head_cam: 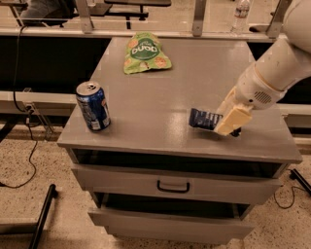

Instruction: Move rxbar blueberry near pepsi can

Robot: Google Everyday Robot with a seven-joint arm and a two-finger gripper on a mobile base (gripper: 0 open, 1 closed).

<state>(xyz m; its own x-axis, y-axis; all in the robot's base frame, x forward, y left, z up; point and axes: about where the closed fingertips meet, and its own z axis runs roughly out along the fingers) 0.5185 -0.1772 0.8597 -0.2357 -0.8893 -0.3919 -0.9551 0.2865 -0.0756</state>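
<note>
The rxbar blueberry (pixel 203 118) is a small dark navy bar at the front right of the grey cabinet top (pixel 160 97). Its right end is between the cream fingers (pixel 232 119) of my gripper (pixel 228 124), which is shut on it. The bar is tilted and seems to be just off the surface. My white arm comes in from the upper right. The pepsi can (pixel 92 106) stands upright near the front left corner, well to the left of the bar.
A green snack bag (pixel 146 52) lies at the back left of the top. Two drawers with a dark handle (pixel 173 186) are below the front edge. A water bottle (pixel 241 10) stands on the ledge behind. Cables hang at the left.
</note>
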